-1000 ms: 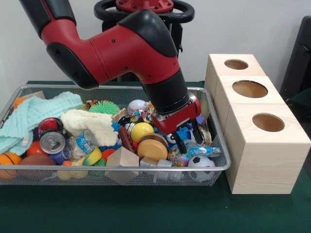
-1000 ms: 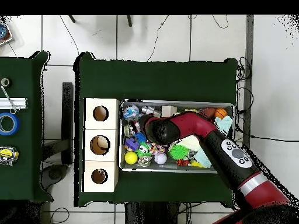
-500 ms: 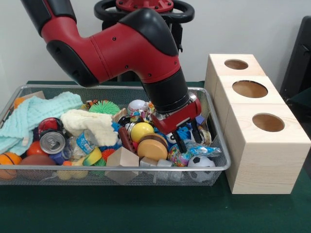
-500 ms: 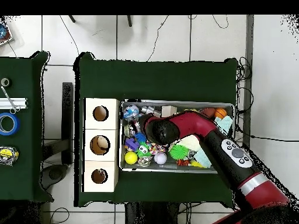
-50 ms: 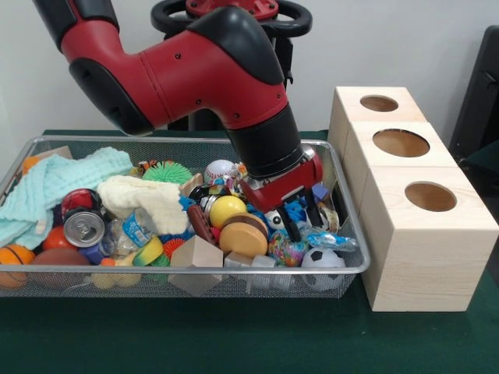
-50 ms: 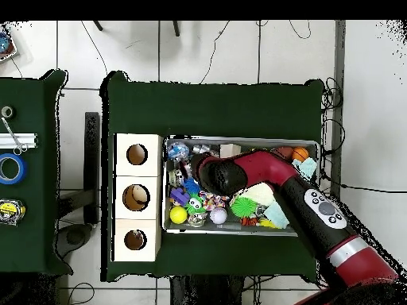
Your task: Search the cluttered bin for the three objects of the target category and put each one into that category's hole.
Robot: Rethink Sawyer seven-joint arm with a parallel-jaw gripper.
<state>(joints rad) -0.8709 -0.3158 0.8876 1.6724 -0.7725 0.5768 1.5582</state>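
Note:
My gripper hangs low in the right part of the wire bin, among the clutter. Its two black fingers stand apart on either side of a blue toy, and I cannot see them closing on it. Close by lie a yellow ball, a wooden disc, a small soccer ball and a colourful egg. Three wooden boxes with round holes stand to the right of the bin. In the overhead view the arm covers the gripper.
The bin also holds a teal cloth, a cream cloth, a can, a green spiky ball, a baseball, a wooden block and a small basketball. Overhead, tape rolls lie on a side table.
The gripper has edged slightly up and back from the bin's near rim, with its fingers still apart. The wooden disc has shifted a little to the left.

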